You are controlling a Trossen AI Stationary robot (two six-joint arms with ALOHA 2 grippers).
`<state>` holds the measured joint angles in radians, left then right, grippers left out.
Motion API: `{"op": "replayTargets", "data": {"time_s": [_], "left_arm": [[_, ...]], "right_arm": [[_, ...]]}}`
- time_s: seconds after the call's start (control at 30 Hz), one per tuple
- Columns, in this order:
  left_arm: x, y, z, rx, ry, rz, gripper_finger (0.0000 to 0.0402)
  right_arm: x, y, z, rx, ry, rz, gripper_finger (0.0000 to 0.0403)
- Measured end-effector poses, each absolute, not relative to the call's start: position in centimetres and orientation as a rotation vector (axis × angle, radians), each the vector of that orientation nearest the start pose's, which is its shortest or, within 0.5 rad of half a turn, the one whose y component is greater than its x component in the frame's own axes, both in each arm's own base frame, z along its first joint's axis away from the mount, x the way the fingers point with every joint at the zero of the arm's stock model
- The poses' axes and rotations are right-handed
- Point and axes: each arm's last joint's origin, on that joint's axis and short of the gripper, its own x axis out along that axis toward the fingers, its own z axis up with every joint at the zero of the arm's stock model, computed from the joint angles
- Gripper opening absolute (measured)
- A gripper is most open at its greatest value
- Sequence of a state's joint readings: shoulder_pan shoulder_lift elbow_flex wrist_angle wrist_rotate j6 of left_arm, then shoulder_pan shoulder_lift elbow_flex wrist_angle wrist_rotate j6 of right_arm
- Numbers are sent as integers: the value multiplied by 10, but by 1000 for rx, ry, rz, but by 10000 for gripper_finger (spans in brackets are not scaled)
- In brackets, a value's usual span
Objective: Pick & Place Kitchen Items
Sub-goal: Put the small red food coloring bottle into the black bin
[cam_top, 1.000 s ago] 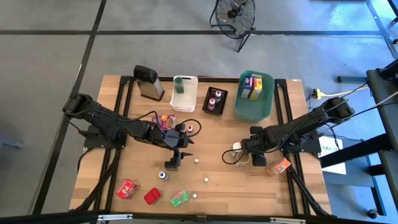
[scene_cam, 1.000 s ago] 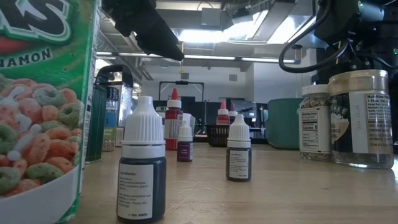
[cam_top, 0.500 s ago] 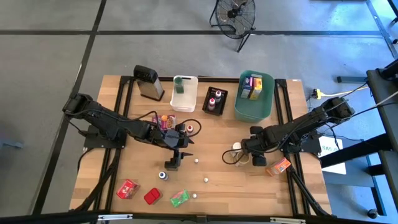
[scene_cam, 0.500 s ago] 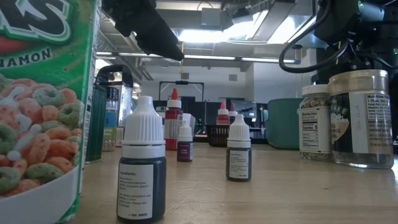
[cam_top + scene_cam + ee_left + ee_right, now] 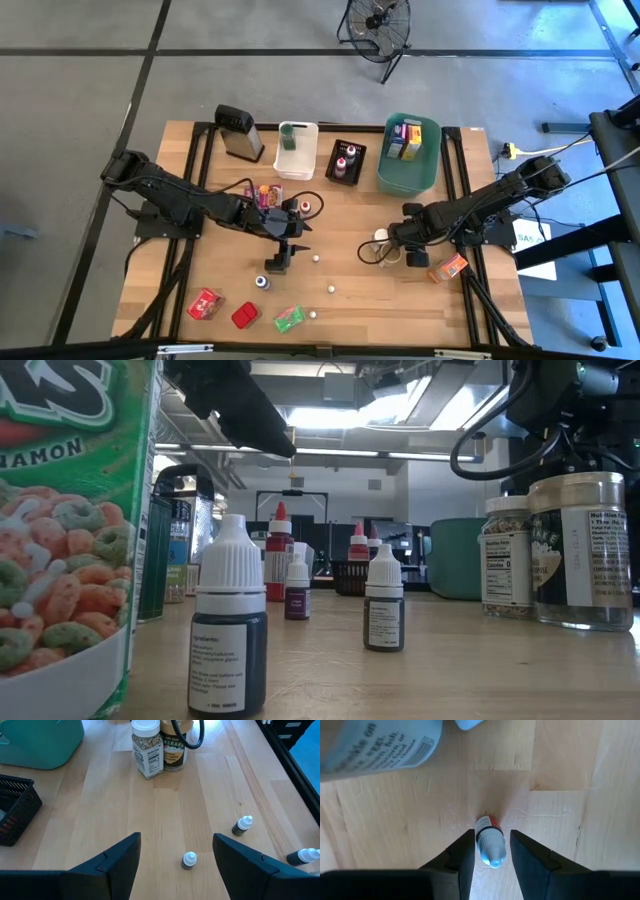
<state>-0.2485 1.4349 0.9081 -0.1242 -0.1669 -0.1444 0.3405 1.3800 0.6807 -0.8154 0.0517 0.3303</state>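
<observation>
Red-labelled and grey-capped, a tiny bottle stands upright on the counter between the fingers of the right pincer, which stand either side of it with only slim gaps; whether they touch it yet I cannot tell. Taking the teal bin as landmark, this pincer sits on the near side of the bin, a fair way toward the front edge, just beside two jars and near an orange packet. Such a bottle looks light, stiff plastic, round and smooth, so my judgement is that it will roll or squirt out if squeezed at the tapered cap; the label-wrapped body is the better hold, fingers square across its width. Little force should be needed, and it does not look fragile. Well off to the bin's left and nearer the front, the left pincer hangs open and empty above the counter, a small white-capped bottle standing upright below it, between its fingers in the wrist view
</observation>
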Motion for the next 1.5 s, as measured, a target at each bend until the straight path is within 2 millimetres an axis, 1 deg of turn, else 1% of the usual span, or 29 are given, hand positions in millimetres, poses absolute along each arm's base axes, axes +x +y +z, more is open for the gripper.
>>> {"op": "replayTargets", "data": {"time_s": [0.47, 0.77, 1.3, 1.37, 1.5], "left_arm": [[295, -70, 235, -5, 641, -33, 244], [295, -70, 235, -5, 641, -33, 244], [294, -70, 235, -6, 645, -32, 243], [294, -70, 235, -6, 645, -31, 242], [294, -70, 235, -6, 649, -32, 244]], "right_arm": [[191, 66, 155, -25, 1496, -15, 81], [191, 66, 155, -24, 1497, -17, 79], [186, 64, 155, 19, 1545, -86, 78], [184, 63, 156, 20, 1577, -108, 78], [186, 64, 167, 23, 1598, -125, 78]]}}
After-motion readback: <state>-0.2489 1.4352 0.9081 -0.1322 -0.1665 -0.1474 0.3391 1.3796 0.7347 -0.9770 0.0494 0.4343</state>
